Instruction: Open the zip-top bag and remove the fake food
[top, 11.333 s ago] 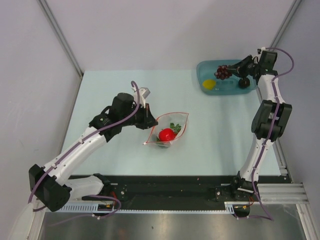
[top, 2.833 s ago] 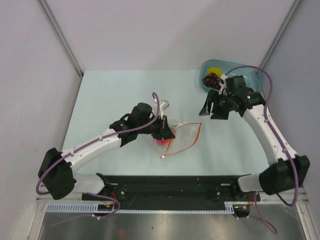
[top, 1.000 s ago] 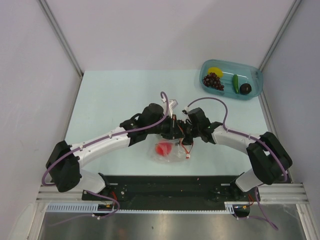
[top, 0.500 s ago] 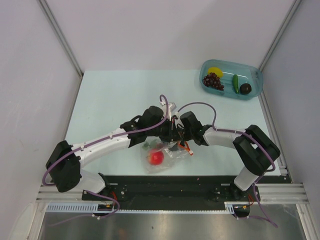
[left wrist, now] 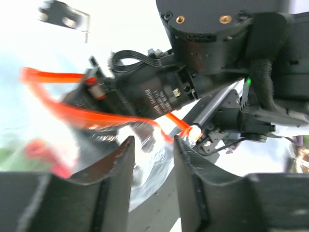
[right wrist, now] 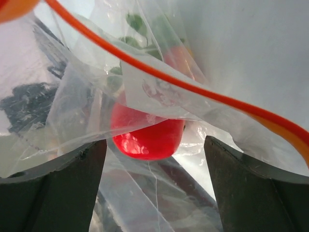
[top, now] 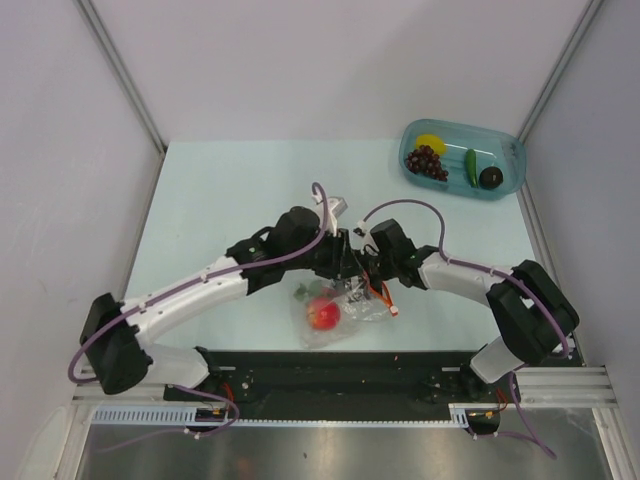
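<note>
Now the zip-top bag (top: 352,306) sits near the middle of the table's (top: 220,190) near edge, crumpled just under the point where the two arms meet; its orange-red zipper strip (right wrist: 203,94) is parted and loops across both wrist views. Inside the clear film lies the red round fruit (top: 323,314), with a bit of green leaf beside it, at the bag's left end.

The left gripper (left wrist: 152,145) has its fingers drawn close, a narrow gap between them and bag film showing in that gap; whether they actually pinch the plastic cannot be told. The right gripper (right wrist: 153,142) is released, fingers spread wide on either side of the film, the red fruit showing between them through the plastic; it faces the left gripper from close by.

Well apart, at the far right corner, the teal tray (top: 510,160) holds the yellow lemon piece (top: 430,142), the dark grape bunch (top: 425,161), the slim green vegetable (top: 470,167) and the dark round piece (top: 490,177).
</note>
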